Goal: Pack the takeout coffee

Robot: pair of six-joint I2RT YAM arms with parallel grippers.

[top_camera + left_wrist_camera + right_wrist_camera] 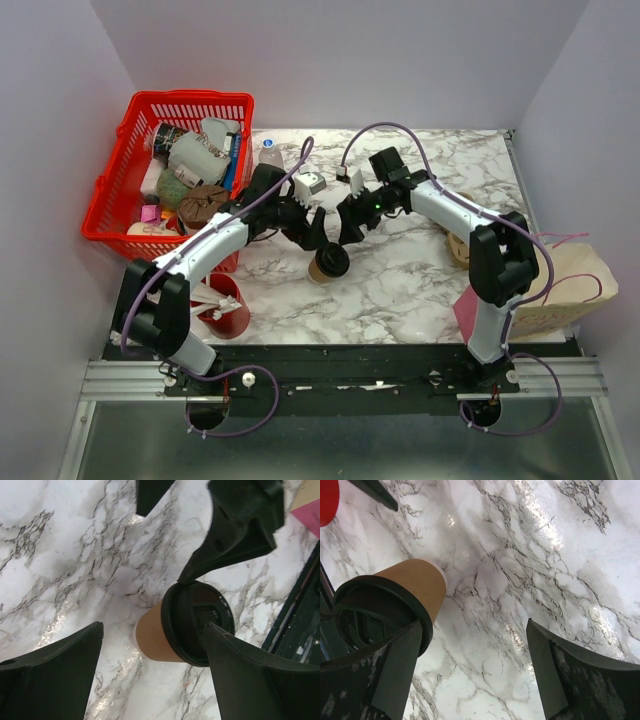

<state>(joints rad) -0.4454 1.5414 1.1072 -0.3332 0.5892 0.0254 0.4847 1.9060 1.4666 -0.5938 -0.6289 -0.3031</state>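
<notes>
The takeout coffee, a tan paper cup with a black lid, stands on the marble table near the middle. My left gripper hovers open just above and left of it. In the left wrist view the cup shows between my open left gripper fingers, with the right finger in front of the lid. My right gripper is open just above and right of the cup. In the right wrist view the cup is by the left finger, outside my right gripper gap. Neither gripper holds anything.
A red basket with several items stands at the back left. A red cup of white sticks is by the left arm's base. A brown paper bag stands at the right edge, with a brown pulp carrier behind the right arm.
</notes>
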